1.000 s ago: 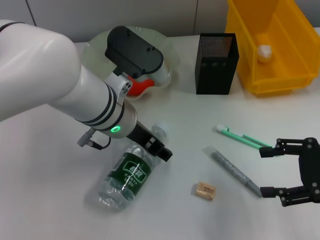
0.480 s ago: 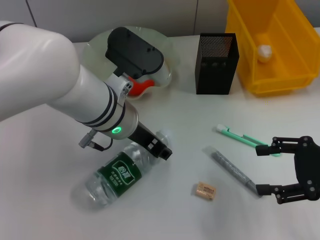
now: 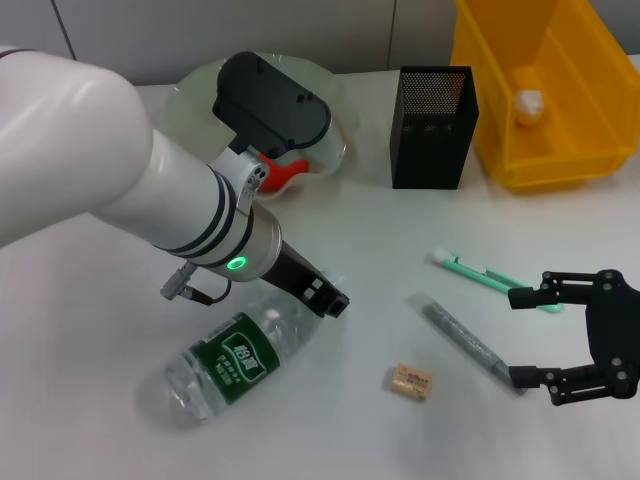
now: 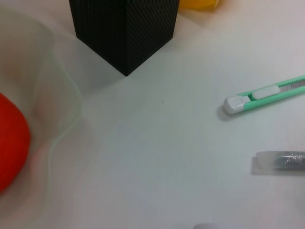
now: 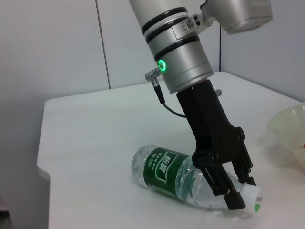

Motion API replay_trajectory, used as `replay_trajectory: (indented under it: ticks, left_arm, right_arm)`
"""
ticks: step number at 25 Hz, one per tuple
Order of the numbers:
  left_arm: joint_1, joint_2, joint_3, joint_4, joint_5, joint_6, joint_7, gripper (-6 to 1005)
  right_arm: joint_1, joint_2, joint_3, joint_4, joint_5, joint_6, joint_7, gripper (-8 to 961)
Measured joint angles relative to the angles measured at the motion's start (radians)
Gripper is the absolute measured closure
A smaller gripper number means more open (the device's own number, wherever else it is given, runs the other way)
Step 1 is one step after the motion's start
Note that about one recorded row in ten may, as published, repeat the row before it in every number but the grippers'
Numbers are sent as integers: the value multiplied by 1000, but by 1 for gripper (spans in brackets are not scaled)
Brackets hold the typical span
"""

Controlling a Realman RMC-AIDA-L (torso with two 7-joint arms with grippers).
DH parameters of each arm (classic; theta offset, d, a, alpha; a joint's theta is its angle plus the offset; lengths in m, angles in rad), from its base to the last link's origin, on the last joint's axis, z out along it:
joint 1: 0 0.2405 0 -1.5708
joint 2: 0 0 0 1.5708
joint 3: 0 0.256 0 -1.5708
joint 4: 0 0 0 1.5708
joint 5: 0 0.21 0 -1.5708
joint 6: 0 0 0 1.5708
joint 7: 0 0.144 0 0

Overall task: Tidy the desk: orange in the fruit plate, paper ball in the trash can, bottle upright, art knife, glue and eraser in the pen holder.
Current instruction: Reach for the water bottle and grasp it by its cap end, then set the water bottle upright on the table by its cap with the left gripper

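Note:
A clear bottle (image 3: 232, 358) with a green label lies on its side on the white table. My left gripper (image 3: 322, 297) is closing on its neck; the right wrist view shows the fingers (image 5: 228, 188) around it just behind the white cap (image 5: 253, 196). My right gripper (image 3: 515, 337) is open, well above the table, by the end of the grey glue stick (image 3: 463, 338). The green art knife (image 3: 488, 275) lies just beyond it, the eraser (image 3: 411, 380) in front. The orange (image 3: 276, 171) is in the fruit plate (image 3: 322, 92). The paper ball (image 3: 529, 103) lies in the yellow bin (image 3: 560, 165).
The black mesh pen holder (image 3: 432, 125) stands at the back, between plate and bin. The left wrist view shows the holder (image 4: 124, 28), the orange (image 4: 12, 140), the art knife (image 4: 264, 93) and the glue stick (image 4: 281, 162).
The bottle's base has swung left while its neck stays between the fingers of my left gripper. My right gripper has drifted a little to the left.

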State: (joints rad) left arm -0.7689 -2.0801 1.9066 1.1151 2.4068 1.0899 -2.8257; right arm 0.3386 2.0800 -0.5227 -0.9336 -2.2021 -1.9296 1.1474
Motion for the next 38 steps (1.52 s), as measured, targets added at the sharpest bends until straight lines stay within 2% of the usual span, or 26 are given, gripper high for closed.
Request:
replay_trajectory:
  ticks: [5,12,19,25,27,28,29,30,36,38]
  left_arm:
    - [18,0,-1,13,-1,-8,21,556]
    - [70,7,-15,85,-2,-10,43,555]
    - [156,10,-65,198,9,5,80,556]
    - [265,11,-145,350,9,53,129,555]
    - [328,13,-171,431,10,82,144,556]
    - [328,13,-171,431,10,82,144,556]
    - [376,14,-192,492,9,106,154,556]
    - [376,14,-192,492,9,106,154,556]
    - [542,15,-282,710,6,190,198,556]
    - [561,15,-294,735,5,204,203,556]
  right_arm:
    - [0,0,9,5,9,-6,0,134]
    - [5,-2,12,4,26,-16,37,134]
    - [6,-6,13,-26,83,-43,105,134]
    - [18,-3,8,-48,88,-54,140,134]
    - [21,-2,12,-49,102,-62,147,134]
    - [21,-2,12,-49,108,-63,148,134]
    - [21,-2,12,-49,115,-65,149,134]
    - [21,-2,12,-49,115,-65,149,135]
    - [24,-1,2,-49,151,-70,158,135]
    - [25,-1,2,-47,154,-72,159,135]
